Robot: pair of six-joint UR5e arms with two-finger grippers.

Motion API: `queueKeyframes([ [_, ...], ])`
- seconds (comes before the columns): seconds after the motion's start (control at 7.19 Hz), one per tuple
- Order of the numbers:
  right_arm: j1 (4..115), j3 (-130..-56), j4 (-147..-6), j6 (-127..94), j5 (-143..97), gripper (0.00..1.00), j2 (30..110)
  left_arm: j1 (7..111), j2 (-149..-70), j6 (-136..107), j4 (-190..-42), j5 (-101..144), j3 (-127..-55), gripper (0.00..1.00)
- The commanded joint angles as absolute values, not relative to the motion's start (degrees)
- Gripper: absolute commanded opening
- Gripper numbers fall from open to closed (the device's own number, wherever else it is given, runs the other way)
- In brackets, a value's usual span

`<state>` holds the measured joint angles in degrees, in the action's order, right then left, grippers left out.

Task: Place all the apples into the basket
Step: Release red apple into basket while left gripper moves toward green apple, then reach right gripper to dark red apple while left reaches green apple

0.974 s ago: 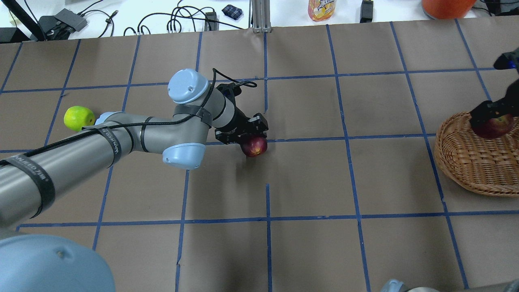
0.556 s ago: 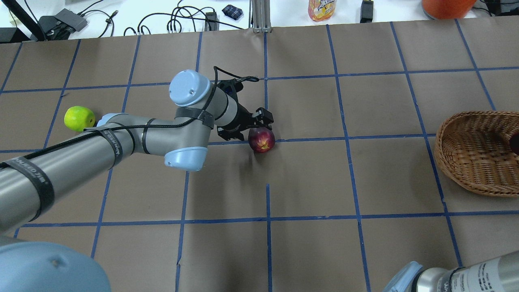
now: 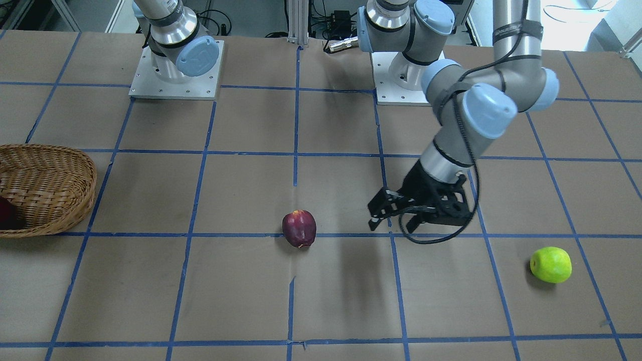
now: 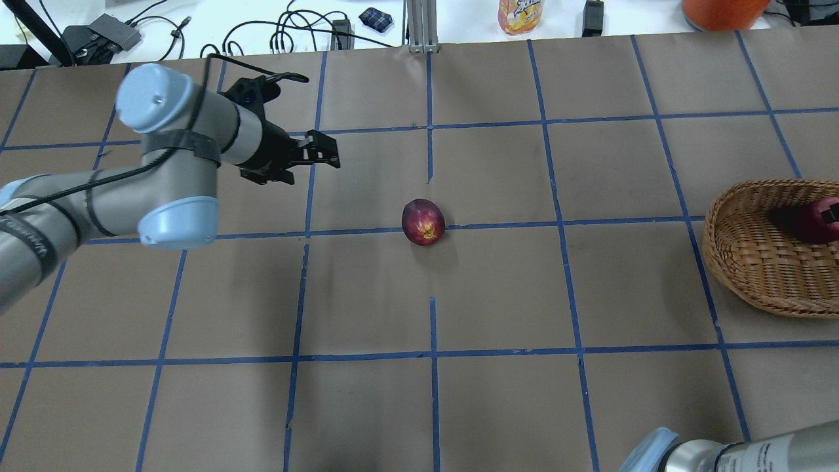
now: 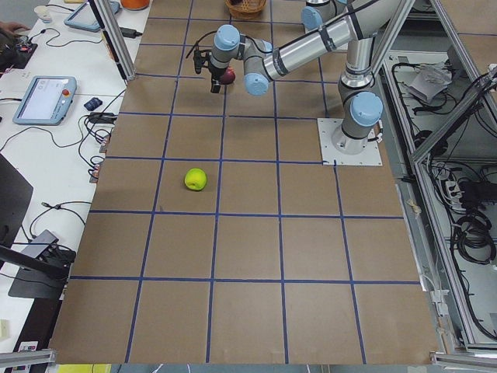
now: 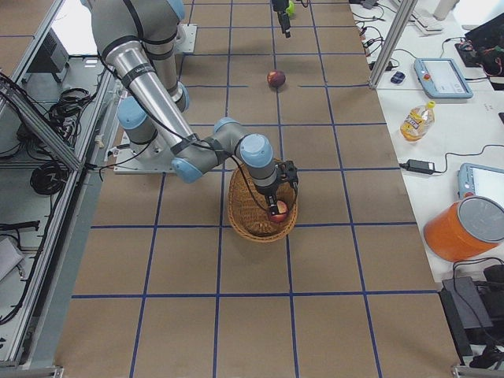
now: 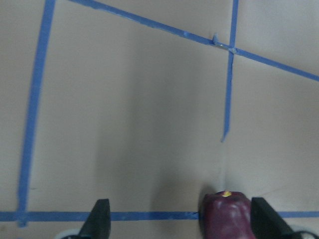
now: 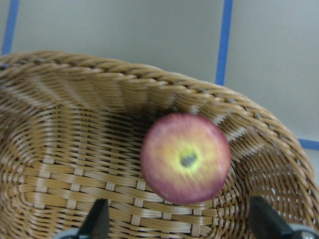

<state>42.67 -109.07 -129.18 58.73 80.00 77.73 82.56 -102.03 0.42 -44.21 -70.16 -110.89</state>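
A dark maroon apple (image 4: 423, 222) lies on the table near the middle, also in the front view (image 3: 299, 228). My left gripper (image 4: 313, 157) is open and empty, to the apple's left and apart from it; it also shows in the front view (image 3: 391, 224). The left wrist view shows that apple (image 7: 225, 215) low, near the right finger. A yellow-green apple (image 3: 550, 264) lies far on my left; the overhead view hides it. A red-yellow apple (image 8: 185, 158) lies inside the wicker basket (image 4: 754, 255). My right gripper (image 6: 278, 187) hangs open over it.
Blue tape lines grid the brown table. Beyond the far edge lie cables, a juice bottle (image 4: 519, 14) and an orange container (image 4: 721, 12). The basket (image 3: 47, 188) sits at the table's right end, partly cut off by the overhead view's edge.
My left gripper opened, left the maroon apple on the table and drew back to the left. My right gripper let the red apple go into the basket.
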Motion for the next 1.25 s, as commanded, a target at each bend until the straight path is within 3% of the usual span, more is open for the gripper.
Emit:
queueKeyframes([
  [0.0,53.46,-106.53,-127.00,57.58,80.15,1.00,81.63,66.61,-101.23,33.05,-54.29,-73.62,-110.13,1.00],
  [0.14,60.40,-106.61,-127.09,50.00,79.72,1.00,82.26,64.27,-104.47,42.71,-54.23,-81.40,-109.43,1.00],
  [0.56,87.01,-106.00,-128.32,9.76,86.29,1.00,80.69,63.03,-112.21,51.81,-54.40,-92.09,-97.67,1.00],
  [0.7,93.80,-104.08,-128.41,-2.86,86.57,1.00,77.73,61.45,-114.41,52.46,-54.14,-91.94,-96.43,1.00],
  [0.97,105.68,-94.96,-127.79,-9.30,87.36,1.00,69.39,60.91,-118.80,52.64,-50.31,-91.85,-95.37,1.00],
  [1.11,108.78,-94.31,-128.14,-9.49,86.93,1.00,65.17,60.91,-120.39,52.56,-48.97,-91.93,-95.10,1.00],
])
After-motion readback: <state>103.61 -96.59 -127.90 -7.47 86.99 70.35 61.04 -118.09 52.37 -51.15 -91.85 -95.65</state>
